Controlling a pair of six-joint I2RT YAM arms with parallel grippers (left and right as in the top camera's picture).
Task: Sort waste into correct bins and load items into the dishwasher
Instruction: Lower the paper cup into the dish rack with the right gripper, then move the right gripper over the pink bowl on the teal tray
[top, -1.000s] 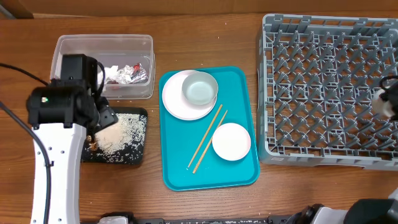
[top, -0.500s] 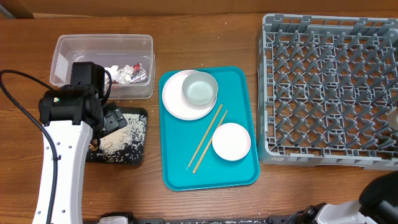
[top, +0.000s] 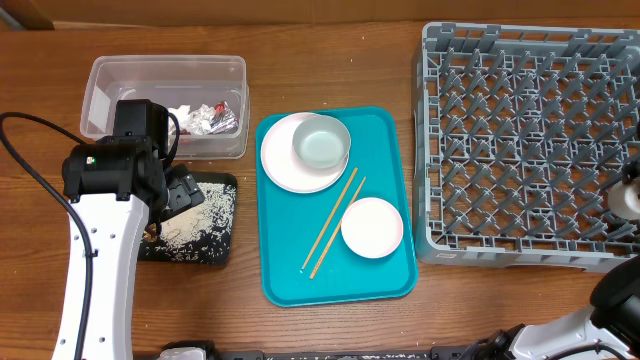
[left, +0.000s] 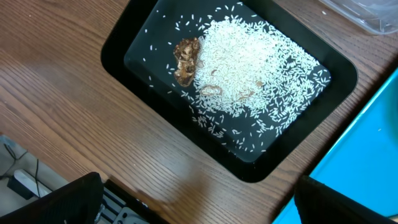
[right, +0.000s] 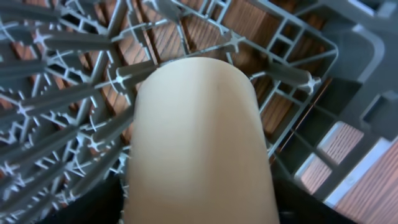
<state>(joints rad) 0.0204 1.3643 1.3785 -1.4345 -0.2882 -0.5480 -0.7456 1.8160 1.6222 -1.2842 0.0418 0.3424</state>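
Observation:
My left gripper (top: 178, 190) hangs open over the small black tray (top: 226, 183), nothing between its fingers. In the left wrist view the black tray (left: 115, 53) holds a heap of rice grains (left: 255, 68) and a brown scrap (left: 186, 59). The clear tub (top: 165, 62) contains a crumpled napkin (top: 180, 113) and foil wrappers (top: 215, 118). My right gripper (right: 199, 211) is over the grey dish rack (top: 520, 130) at its right edge. A cream cup (right: 199, 137) sits between its open fingers, a thin gap on the left side.
The teal tray (top: 385, 150) in the middle carries a white plate (top: 282, 165) with a pale bowl (top: 320, 142) on it, two chopsticks (top: 335, 220) and a small round white dish (top: 372, 227). Rack pegs (right: 62, 93) surround the cup.
The left arm shifted slightly back and right, opened fully, then stayed still. The right gripper with the cup moved down the rack's right edge, and its fingers have spread.

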